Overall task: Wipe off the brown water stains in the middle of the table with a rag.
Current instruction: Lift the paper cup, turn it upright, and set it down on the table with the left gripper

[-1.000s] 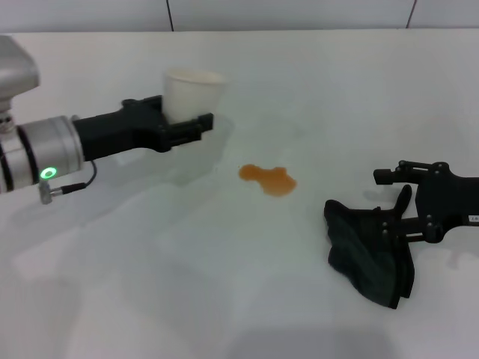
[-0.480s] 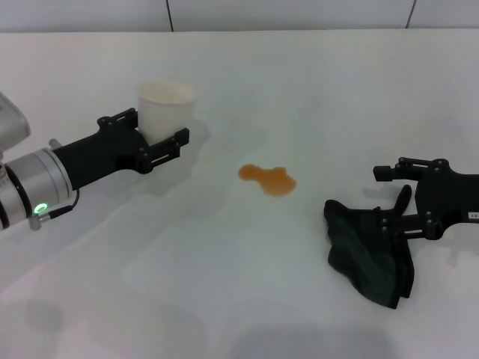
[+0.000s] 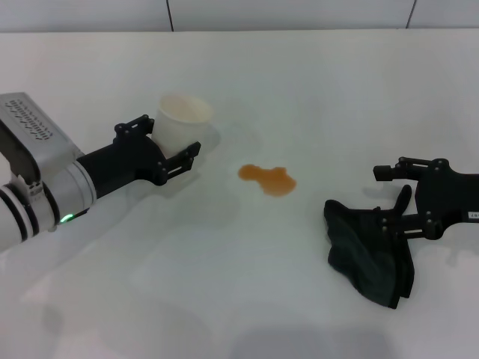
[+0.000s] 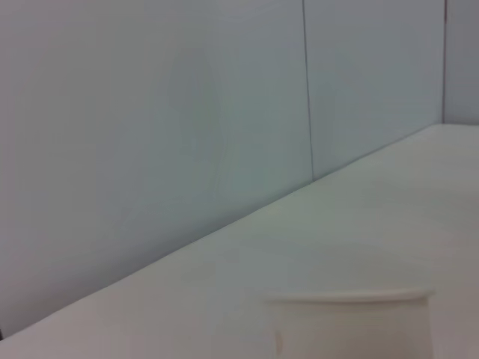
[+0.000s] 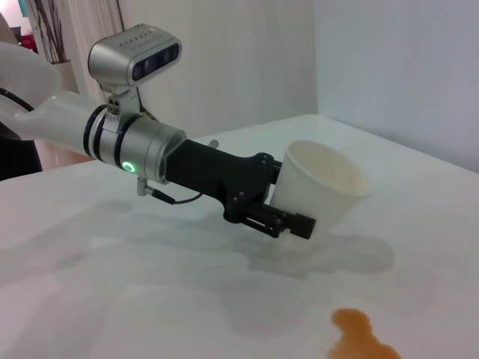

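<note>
1. Counts: two grippers, one paper cup, one rag and one patch of brown water stains are seen on one table
2. At left of centre in the head view, the left gripper (image 3: 174, 146) is clamped on the white cup (image 3: 179, 122), which is held tilted with its mouth turned toward the upper right of the frame; in the right wrist view the same cup (image 5: 323, 193) is gripped low on its side and appears clear of the tabletop, with a shadow under it
3. At the right edge of the head view, the right gripper (image 3: 404, 196) is seen above the tabletop with its fingers spread apart; the lower finger is at the upper edge of the rag (image 3: 368, 253), and whether it presses on the cloth cannot be told
4. The rag is seen lying crumpled at the lower right of the head view, dark and folded, well apart from the stains
5. The brown water stains (image 3: 268, 179) are found just right of centre in the head view, between the cup and the rag, as an irregular orange-brown blotch; their edge (image 5: 363, 340) is also caught at the bottom of the right wrist view
6. The table (image 3: 247, 299) is a plain white, smooth surface; pale panelled walls are seen behind it, with vertical seams visible in the left wrist view
</note>
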